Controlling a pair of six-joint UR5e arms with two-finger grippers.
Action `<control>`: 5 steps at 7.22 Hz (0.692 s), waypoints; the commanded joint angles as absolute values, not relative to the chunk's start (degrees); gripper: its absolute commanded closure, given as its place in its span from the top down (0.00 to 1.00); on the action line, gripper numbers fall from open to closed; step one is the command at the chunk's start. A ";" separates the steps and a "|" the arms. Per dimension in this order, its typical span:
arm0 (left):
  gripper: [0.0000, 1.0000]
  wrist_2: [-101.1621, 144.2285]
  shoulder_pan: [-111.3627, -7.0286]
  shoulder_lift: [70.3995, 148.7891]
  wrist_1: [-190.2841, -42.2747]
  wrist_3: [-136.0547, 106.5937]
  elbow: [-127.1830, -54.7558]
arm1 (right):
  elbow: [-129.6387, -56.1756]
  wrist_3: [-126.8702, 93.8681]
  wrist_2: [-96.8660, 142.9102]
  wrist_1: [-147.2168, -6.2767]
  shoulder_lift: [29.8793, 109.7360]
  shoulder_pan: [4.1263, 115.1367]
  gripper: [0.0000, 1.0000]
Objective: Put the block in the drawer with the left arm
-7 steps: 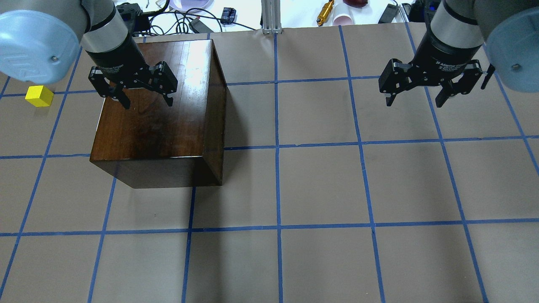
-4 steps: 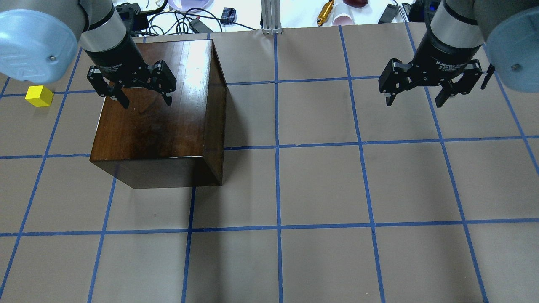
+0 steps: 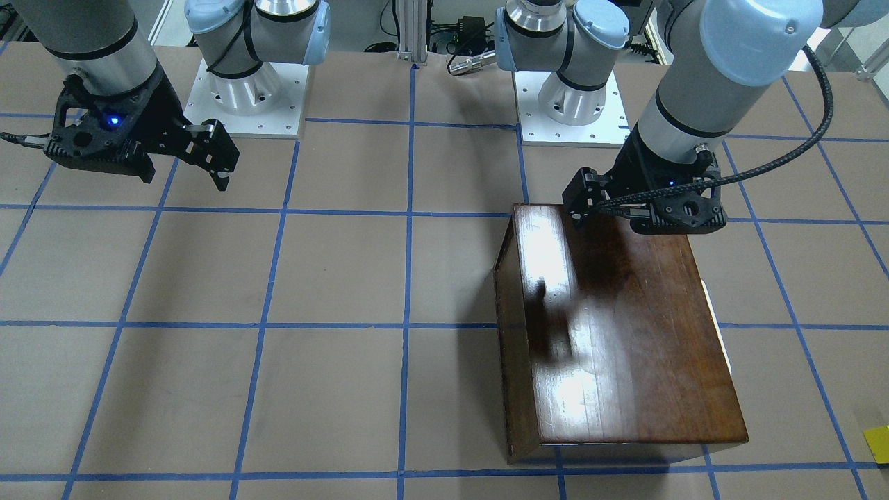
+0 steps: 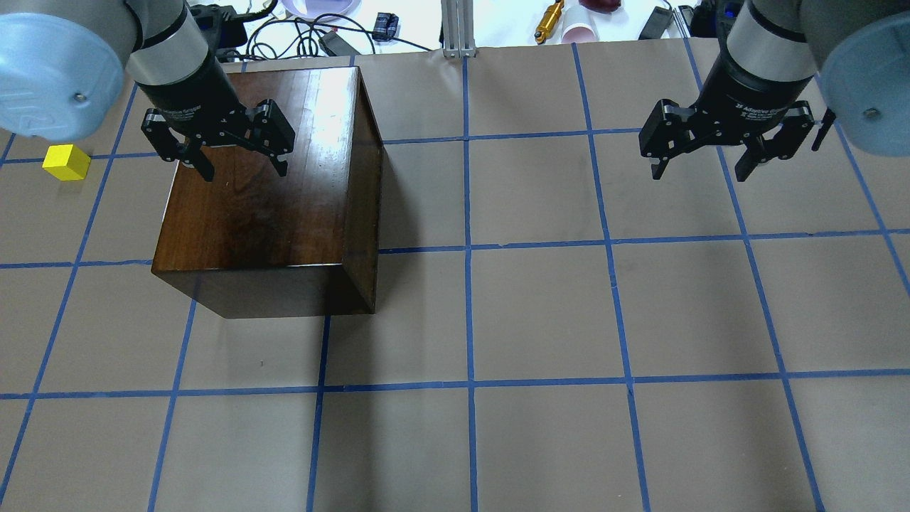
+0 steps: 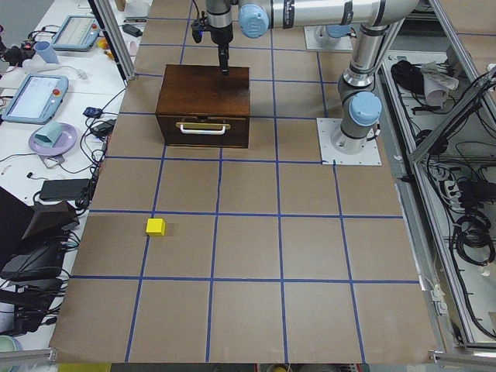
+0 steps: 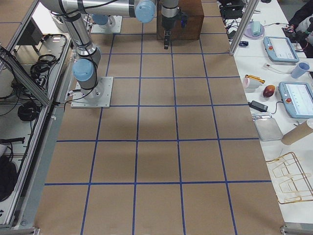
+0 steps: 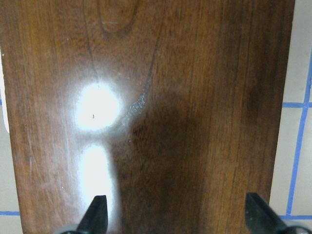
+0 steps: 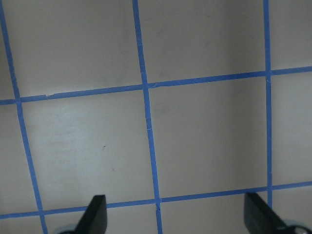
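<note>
The yellow block (image 4: 66, 162) lies on the table left of the dark wooden box (image 4: 270, 206); it also shows in the exterior left view (image 5: 156, 226). The drawer is shut inside the box; only its dark front panel with the silvery handle (image 5: 203, 128) shows. My left gripper (image 4: 245, 173) is open and empty, hovering over the box top near its far left part; the left wrist view (image 7: 178, 217) shows the glossy top between its fingertips. My right gripper (image 4: 700, 174) is open and empty above the bare table at the far right.
Blue tape lines grid the brown table cover (image 4: 540, 313). Cables, a cup and small tools (image 4: 561, 21) lie beyond the far edge. The two arm bases (image 3: 243, 90) stand on plates at the robot's side.
My left gripper has barely moved over the box top, still open. The right arm, the block and the box have not moved.
</note>
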State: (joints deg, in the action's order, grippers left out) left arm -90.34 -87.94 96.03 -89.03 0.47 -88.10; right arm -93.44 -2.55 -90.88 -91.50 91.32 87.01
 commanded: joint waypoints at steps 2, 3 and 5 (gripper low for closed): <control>1.00 -90.00 -87.80 95.89 -89.21 0.44 -88.15 | -93.43 -2.55 -90.88 -91.49 91.32 87.01 1.00; 1.00 -89.91 -87.80 95.80 -89.21 0.53 -88.07 | -93.43 -2.55 -90.88 -91.49 91.32 87.01 1.00; 1.00 -90.26 -88.07 95.63 -89.56 0.53 -88.50 | -93.43 -2.55 -90.88 -91.49 91.32 87.01 1.00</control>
State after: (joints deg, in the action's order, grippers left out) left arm -90.09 -87.94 95.69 -89.38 0.52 -88.30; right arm -93.43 -2.55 -90.88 -91.50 91.32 87.01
